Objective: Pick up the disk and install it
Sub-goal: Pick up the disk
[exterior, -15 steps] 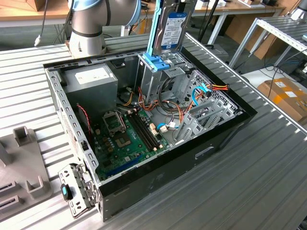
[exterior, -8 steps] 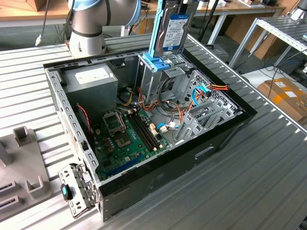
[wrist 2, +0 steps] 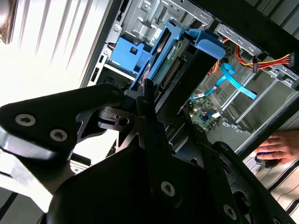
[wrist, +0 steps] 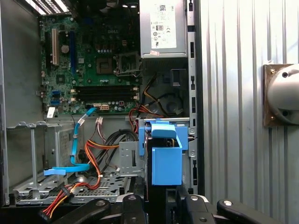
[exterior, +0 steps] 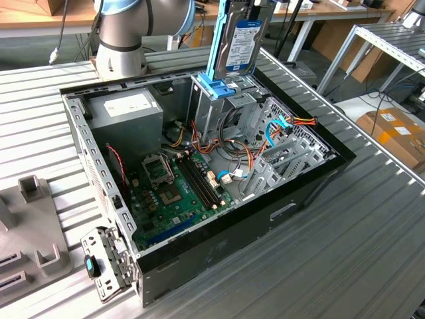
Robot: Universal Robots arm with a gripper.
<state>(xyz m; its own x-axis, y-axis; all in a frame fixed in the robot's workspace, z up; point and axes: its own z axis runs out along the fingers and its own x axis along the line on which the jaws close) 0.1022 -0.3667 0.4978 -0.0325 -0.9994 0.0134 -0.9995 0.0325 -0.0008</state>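
Clearly, we see the disk [exterior: 242,41] standing upright at the top centre of the exterior view, its label toward the camera and a light-blue rail down its side on the exterior view's left. Its lower end sits just above a blue latch piece [exterior: 216,88] on the metal drive cage [exterior: 222,116] inside the open computer case [exterior: 265,219]; whether disk and latch touch we cannot tell. In the first wrist view the gripper [wrist: 161,201] has a black finger on either side of the disk, jaws closed onto it. In the second wrist view the disk [wrist 2: 175,70] appears edge-on, its green circuit board showing between blue rails. Inside the case, the grey power supply [exterior: 126,109] lies at the upper left of the exterior view, the green motherboard [exterior: 169,189] below it toward the middle, and orange cables [exterior: 302,121] at the right. The case rests on a ribbed metal table [exterior: 358,266], and the arm's base [exterior: 123,33] stands at the upper left behind it. A person's hand [wrist 2: 280,145] lies outside the case wall in the second wrist view
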